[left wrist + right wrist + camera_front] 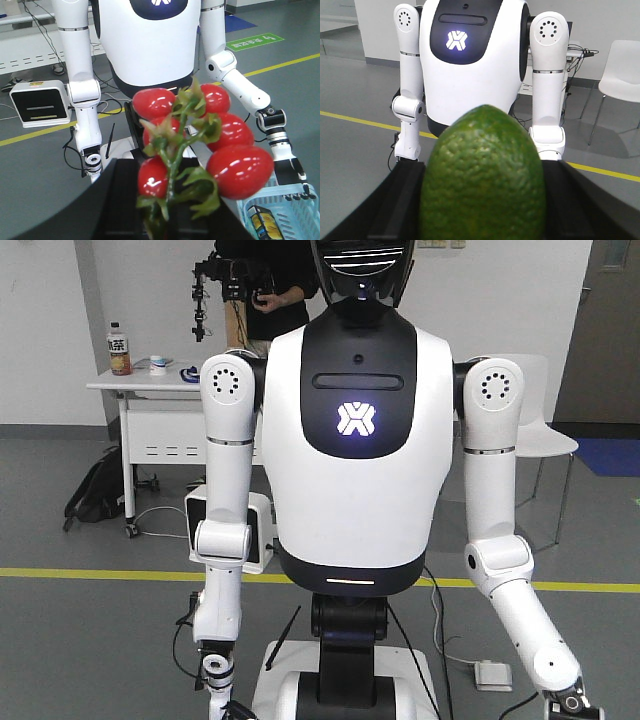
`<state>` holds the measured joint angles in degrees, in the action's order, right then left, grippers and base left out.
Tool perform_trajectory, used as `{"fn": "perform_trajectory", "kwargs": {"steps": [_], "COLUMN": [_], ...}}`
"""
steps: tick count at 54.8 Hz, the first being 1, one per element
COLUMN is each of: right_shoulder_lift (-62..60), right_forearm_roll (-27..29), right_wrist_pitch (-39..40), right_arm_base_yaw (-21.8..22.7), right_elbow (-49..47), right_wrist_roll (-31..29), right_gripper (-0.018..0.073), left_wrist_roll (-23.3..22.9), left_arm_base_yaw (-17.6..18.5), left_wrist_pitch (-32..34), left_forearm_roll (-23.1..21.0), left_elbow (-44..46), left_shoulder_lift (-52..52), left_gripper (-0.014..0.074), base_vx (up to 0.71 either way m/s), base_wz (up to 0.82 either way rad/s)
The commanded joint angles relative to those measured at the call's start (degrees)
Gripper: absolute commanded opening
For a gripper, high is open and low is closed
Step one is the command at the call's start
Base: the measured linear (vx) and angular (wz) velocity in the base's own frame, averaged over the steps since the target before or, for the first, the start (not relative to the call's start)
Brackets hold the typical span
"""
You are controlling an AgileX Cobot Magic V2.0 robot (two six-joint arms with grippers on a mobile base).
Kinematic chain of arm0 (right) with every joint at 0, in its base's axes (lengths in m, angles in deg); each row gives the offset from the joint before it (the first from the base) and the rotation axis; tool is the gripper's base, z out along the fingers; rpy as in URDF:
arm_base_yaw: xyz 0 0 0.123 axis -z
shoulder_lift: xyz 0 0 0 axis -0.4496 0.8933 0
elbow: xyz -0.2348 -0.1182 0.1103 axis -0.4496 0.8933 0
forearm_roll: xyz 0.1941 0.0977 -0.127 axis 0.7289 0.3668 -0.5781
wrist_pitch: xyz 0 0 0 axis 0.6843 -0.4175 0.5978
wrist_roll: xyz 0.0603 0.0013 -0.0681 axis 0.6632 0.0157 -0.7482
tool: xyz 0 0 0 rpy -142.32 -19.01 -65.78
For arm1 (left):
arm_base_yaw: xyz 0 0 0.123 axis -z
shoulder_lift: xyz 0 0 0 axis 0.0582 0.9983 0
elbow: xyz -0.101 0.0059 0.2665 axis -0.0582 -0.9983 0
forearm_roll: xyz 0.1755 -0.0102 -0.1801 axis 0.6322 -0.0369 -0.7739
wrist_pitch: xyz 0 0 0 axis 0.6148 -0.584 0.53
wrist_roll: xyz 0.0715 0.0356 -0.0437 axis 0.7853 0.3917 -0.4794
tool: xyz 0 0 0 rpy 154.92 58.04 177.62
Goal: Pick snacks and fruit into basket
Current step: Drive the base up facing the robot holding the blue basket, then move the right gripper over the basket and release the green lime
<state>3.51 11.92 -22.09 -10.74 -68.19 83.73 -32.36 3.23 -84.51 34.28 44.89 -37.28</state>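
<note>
Left hand grips red tomatoes, right hand grips green fruit, above yellow-lined grey floor.

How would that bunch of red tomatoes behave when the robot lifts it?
The tomato cluster looks glossy, so probably slippery. Its fruits spread on thin green stems, so it may dangle or flop unevenly. The left gripper appears to hold it near the stem.
</note>
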Motion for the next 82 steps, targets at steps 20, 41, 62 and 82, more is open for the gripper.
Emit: {"fn": "perform_trajectory", "kwargs": {"steps": [20, 41, 62, 82], "right_shoulder_lift": [0.66, 0.66, 0.66, 0.66], "right_forearm_roll": [-2.46, -2.46, -2.46, -2.20], "right_wrist_pitch": [4.30, 4.38, 5.02, 5.02], "right_arm_base_yaw": [0.42, 0.42, 0.42, 0.42], "right_elbow": [-1.60, -1.60, -1.60, -1.60], "right_wrist_roll": [-0.89, -0.89, -0.89, -0.82], "right_gripper": [-0.0004, -0.0004, -0.0004, -0.0004], "left_wrist_roll": [-0.60, -0.54, -0.54, -0.60], "left_arm_base_yaw": [0.44, 0.43, 0.43, 0.43], "left_wrist_pitch": [4.62, 4.63, 4.63, 4.66], "left_forearm_roll": [-1.75, -1.75, -1.75, -1.75], "left_elbow": [1.37, 1.37, 1.37, 1.37], "left_shoulder_lift": [0.78, 0.78, 0.78, 0.78], "left_gripper": [-0.0008, -0.0008, -0.0008, -0.0008], "base_vx": [0.00, 0.00, 0.00, 0.00], "base_wz": [0.00, 0.00, 0.00, 0.00]}}
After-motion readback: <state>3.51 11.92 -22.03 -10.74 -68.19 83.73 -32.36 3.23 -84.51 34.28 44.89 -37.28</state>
